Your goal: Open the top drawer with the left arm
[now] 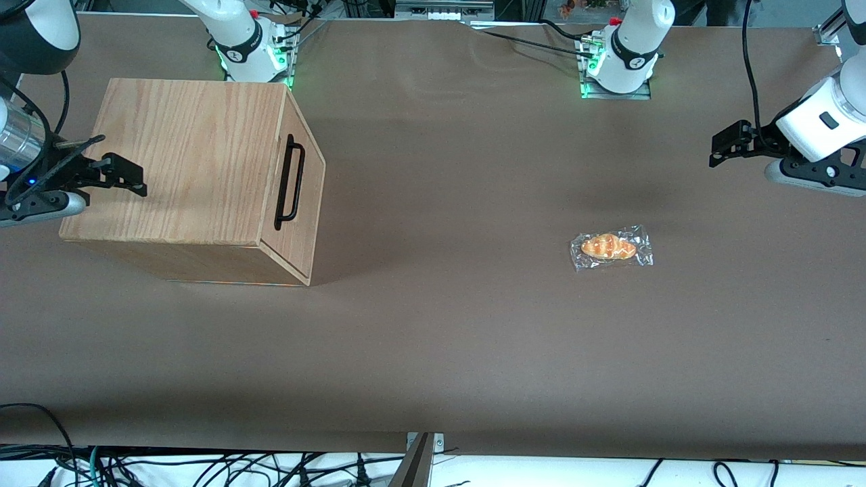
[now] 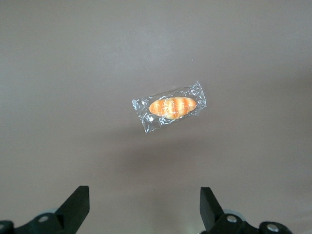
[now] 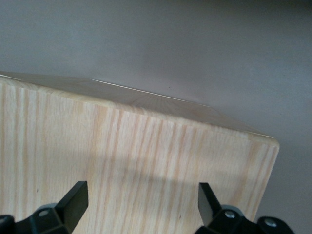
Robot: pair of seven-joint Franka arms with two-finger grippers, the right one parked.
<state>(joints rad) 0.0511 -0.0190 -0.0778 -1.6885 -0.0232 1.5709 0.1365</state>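
The wooden box cabinet stands toward the parked arm's end of the table. Its top drawer has a flat light-oak front with a long black bar handle, and the front sits flush with the box. The left arm hovers above the table toward the working arm's end, far from the cabinet. Its black gripper points down at the table. In the left wrist view the gripper is open, with nothing between its fingers and bare table below it.
A small bread roll in a clear wrapper lies on the brown table between the gripper and the cabinet, nearer the gripper; it also shows in the wrist view. Both arm bases stand along the table edge farthest from the camera.
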